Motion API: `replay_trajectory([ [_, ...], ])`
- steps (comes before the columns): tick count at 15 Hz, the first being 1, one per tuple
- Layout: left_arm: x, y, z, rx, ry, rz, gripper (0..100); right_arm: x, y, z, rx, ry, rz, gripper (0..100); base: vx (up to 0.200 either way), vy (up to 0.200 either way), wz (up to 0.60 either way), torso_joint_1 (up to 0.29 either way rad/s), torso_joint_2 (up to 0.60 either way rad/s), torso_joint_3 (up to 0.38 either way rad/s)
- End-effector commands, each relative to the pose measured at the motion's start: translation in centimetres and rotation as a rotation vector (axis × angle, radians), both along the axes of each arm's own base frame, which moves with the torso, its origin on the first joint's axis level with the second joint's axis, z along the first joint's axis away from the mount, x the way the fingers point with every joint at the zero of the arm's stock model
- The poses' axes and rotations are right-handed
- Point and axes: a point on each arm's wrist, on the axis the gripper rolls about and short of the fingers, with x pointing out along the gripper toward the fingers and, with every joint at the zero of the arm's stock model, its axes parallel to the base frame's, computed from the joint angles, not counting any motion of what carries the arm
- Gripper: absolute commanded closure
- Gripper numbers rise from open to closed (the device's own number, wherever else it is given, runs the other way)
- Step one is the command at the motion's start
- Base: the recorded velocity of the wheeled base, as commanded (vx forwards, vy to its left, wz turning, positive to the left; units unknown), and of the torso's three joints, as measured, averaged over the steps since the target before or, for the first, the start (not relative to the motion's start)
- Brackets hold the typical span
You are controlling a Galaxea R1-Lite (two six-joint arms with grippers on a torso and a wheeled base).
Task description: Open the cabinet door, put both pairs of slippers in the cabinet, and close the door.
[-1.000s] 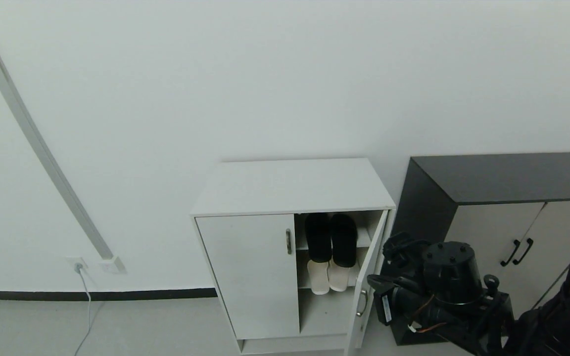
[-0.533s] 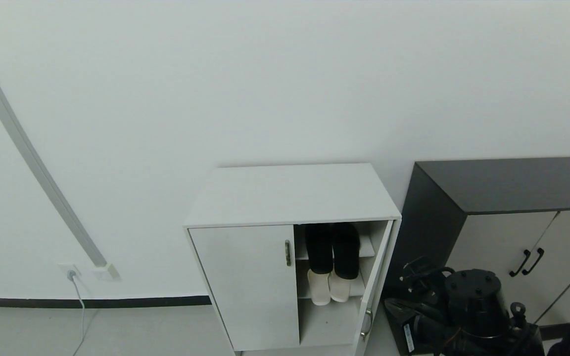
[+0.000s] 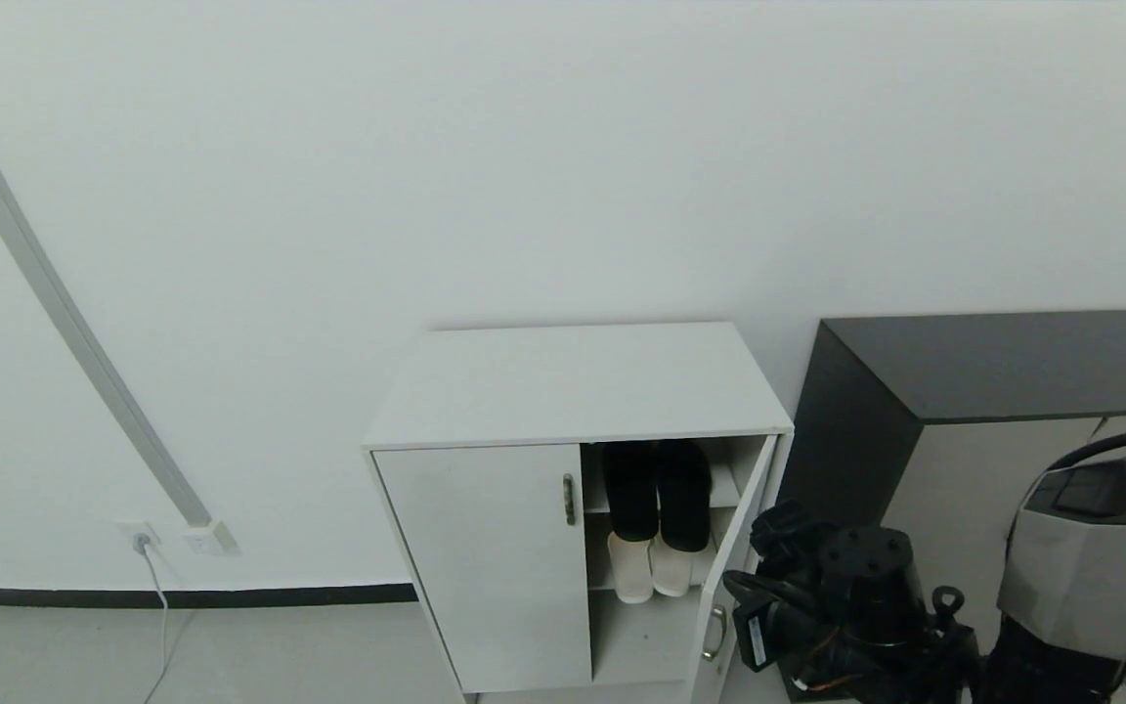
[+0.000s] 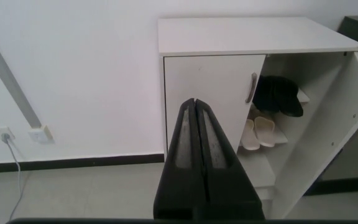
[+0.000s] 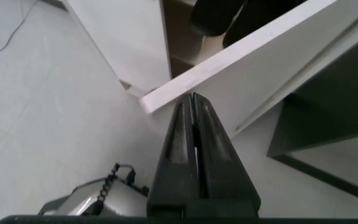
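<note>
The white cabinet point(image 3: 573, 381) stands against the wall with its left door closed and its right door point(image 3: 734, 557) swung open. Black slippers point(image 3: 656, 494) lie on the upper shelf and white slippers point(image 3: 649, 569) on the shelf below. My right arm point(image 3: 837, 596) sits low beside the open door's outer face, close to its handle point(image 3: 714, 633). In the right wrist view my right gripper point(image 5: 193, 99) is shut and empty, its tip just under the door's edge point(image 5: 260, 68). My left gripper point(image 4: 195, 106) is shut and empty, some way in front of the closed left door point(image 4: 210, 93).
A dark-topped sideboard point(image 3: 1003, 362) stands right of the cabinet, close behind the open door. A wall socket with a cable point(image 3: 140, 538) and a slanted conduit point(image 3: 64, 313) are on the left wall. Bare floor point(image 3: 182, 655) lies left of the cabinet.
The head camera shifted a little early on. My right arm dropped lower and stayed low beside the open door. The door swung slightly toward closed, and the slippers stay as they were.
</note>
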Motion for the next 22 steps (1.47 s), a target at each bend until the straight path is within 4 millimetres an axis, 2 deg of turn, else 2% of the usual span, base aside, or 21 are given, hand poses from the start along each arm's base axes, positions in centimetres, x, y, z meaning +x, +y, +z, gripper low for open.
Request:
replay_trajectory([
  [1, 0.0, 0.0, 0.0, 0.0, 0.001, 0.001, 100, 1.1, 0.7, -1.0, -0.004, 0.005, -0.004, 100, 0.0, 0.0, 0.0, 0.0, 0.0, 0.0],
  [5, 0.0, 0.0, 0.0, 0.0, 0.001, 0.002, 100, 3.3, 1.7, -1.7, 0.018, -0.023, -0.021, 100, 0.0, 0.0, 0.0, 0.0, 0.0, 0.0],
  [16, 0.0, 0.0, 0.0, 0.0, 0.001, -0.001, 100, 8.8, 3.7, -1.3, 0.064, -0.082, -0.065, 100, 0.0, 0.0, 0.0, 0.0, 0.0, 0.0],
  [22, 0.0, 0.0, 0.0, 0.0, 0.001, 0.002, 100, 12.4, 4.6, -1.8, 0.065, -0.086, -0.095, 100, 0.0, 0.0, 0.0, 0.0, 0.0, 0.0],
])
